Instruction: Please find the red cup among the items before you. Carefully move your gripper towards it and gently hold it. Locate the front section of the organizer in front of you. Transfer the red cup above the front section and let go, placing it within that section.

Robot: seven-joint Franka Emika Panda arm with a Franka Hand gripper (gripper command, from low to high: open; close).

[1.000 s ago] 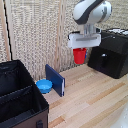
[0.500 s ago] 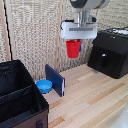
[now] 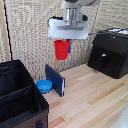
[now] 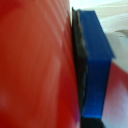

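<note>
Red cup (image 3: 61, 49) aloft, upright, mouth upward, clamped between the jaws of the gripper (image 3: 63, 46) and hanging well clear of the tabletop (image 3: 95, 95). Jaws closed on the cup's upper part, one dark-blue finger (image 3: 68, 46) showing just beside its right wall in the exterior view. White block of the gripper directly above the rim, under the bulky arm (image 3: 76, 12) coming down from the top of the exterior view. In the wrist view, almost nothing but a blurred expanse of red cup wall (image 4: 35, 65) pressed against a blue finger (image 4: 97, 65) faced with a dark pad.

Below and to the exterior view's left of the cup, a shallow blue bowl (image 3: 44, 86) resting on the light wooden tabletop, just beside a dark-blue flat upright panel (image 3: 55, 80) standing on edge. Further to the exterior view's left and nearer the camera, the organizer (image 3: 20, 102): black fabric box, upright walls, a divider splitting it into two compartments. Nearer compartment, the front section (image 3: 22, 107), marked with a small black tag (image 3: 39, 123) on its outer wall; inside too dark to make out. Cup well apart from the organizer, up and to the exterior view's right of it.

At the exterior view's far right, a black hard-shelled appliance (image 3: 109, 52) on the tabletop, against the woven backdrop (image 3: 30, 35).
</note>
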